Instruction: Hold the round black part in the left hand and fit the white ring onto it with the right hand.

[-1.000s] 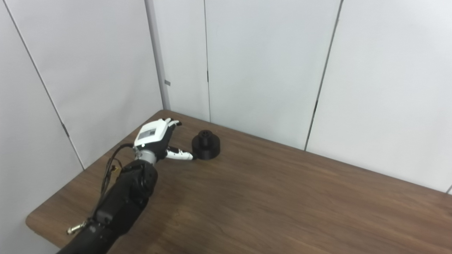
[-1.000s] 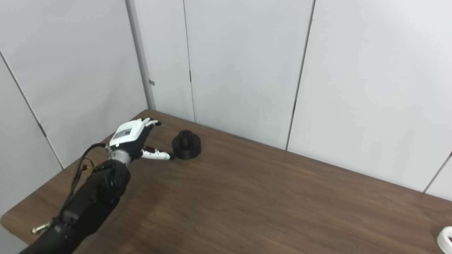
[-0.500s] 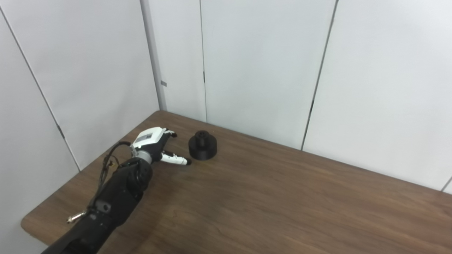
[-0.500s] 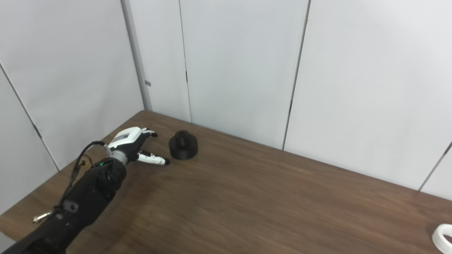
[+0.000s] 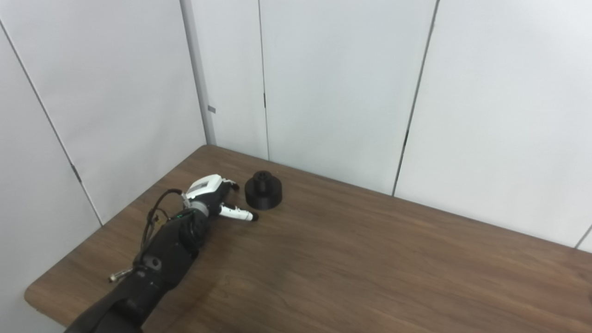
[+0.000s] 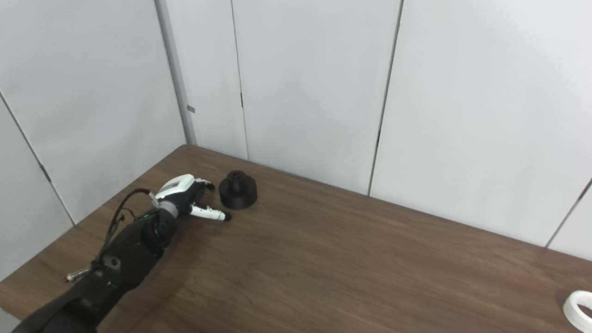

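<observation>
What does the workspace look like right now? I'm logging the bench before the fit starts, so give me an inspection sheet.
Surface: brown wood-grain table, no damage visible.
Job's things: round black part upright near the far left corner; white ring at the near right edge, partly cut off by the right eye view.
Clutter: nothing seen.
Hands: left robot hand open beside the black part, fingers apart, not gripping it; right robot hand not in view.
Cables: black cable looping along the left forearm, clear of the part.
Surroundings: white wall panels behind and to the left of the table.
</observation>
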